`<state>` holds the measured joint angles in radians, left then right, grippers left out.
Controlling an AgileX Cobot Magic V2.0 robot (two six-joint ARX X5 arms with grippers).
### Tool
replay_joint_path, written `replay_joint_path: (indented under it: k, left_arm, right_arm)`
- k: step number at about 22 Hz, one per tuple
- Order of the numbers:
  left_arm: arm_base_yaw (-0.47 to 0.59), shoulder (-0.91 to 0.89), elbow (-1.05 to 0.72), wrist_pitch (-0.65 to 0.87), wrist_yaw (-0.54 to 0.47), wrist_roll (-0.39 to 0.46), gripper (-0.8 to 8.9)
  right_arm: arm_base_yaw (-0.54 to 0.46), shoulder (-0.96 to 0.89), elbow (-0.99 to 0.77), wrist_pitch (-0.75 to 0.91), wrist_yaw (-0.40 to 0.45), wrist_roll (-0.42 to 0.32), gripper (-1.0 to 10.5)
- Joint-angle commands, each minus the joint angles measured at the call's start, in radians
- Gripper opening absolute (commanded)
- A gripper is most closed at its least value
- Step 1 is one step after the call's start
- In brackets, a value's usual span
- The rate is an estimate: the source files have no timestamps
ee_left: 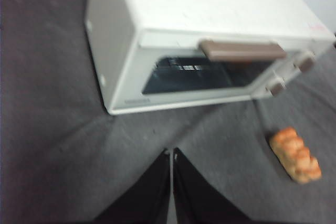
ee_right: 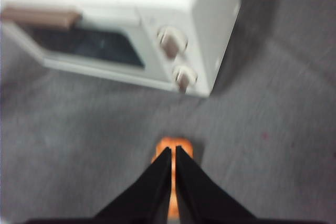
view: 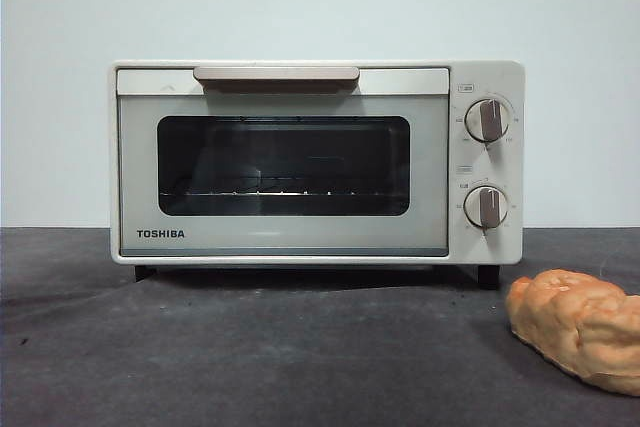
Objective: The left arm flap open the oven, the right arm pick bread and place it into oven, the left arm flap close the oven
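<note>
1. Oven [view: 300,162] sits mid-frame in the front view, door shut, rack bare; opening it is my first step, not yet begun.
2. My left gripper [ee_left: 171,153], jaws together and empty, must reach the handle [ee_left: 241,51].
3. My right gripper [ee_right: 174,150], jaws closed and empty, hangs above the bread [view: 585,327], lower right.

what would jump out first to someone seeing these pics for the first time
The cream-white TOSHIBA oven fills the middle of the front view, its dark glass door shut under the tan handle, with two grey knobs on its right side. The golden-orange bread lies on the dark table in front of it, toward the knob side. The left end effector and the right end effector both hover with jaws together, the right one over the bread.
</note>
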<state>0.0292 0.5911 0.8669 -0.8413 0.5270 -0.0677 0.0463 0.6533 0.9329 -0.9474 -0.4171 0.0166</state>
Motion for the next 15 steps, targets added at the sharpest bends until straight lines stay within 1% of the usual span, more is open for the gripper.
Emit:
replay_joint_path:
  k: [1, 9, 10, 11, 13, 14, 15]
  left_arm:
    - [-0.006, 0.004, 0.021, -0.013, 0.006, 0.042, 0.16]
    - [-0.01, 0.003, 0.021, -0.019, 0.006, 0.041, 0.16]
    - [-0.01, 0.003, 0.021, -0.019, 0.006, 0.041, 0.16]
    - [-0.01, 0.003, 0.021, -0.019, 0.006, 0.041, 0.16]
    - [-0.01, 0.003, 0.021, -0.019, 0.006, 0.041, 0.16]
    - [-0.01, 0.003, 0.021, -0.019, 0.006, 0.041, 0.16]
    - [-0.01, 0.003, 0.021, -0.02, 0.006, 0.041, 0.16]
  right_arm:
    - [0.013, 0.031, 0.031, -0.044, -0.002, -0.059, 0.1]
    - [0.023, 0.038, 0.031, -0.04, -0.002, -0.058, 0.1]
    - [0.023, 0.038, 0.031, -0.04, -0.002, -0.056, 0.4]
    - [0.023, 0.038, 0.031, -0.041, -0.002, -0.052, 1.2]
    - [0.023, 0.039, 0.031, -0.04, -0.002, -0.046, 3.4]
    - [0.023, 0.039, 0.031, -0.04, -0.001, -0.042, 4.3]
    - [0.023, 0.039, 0.031, -0.039, -0.001, -0.034, 4.8]
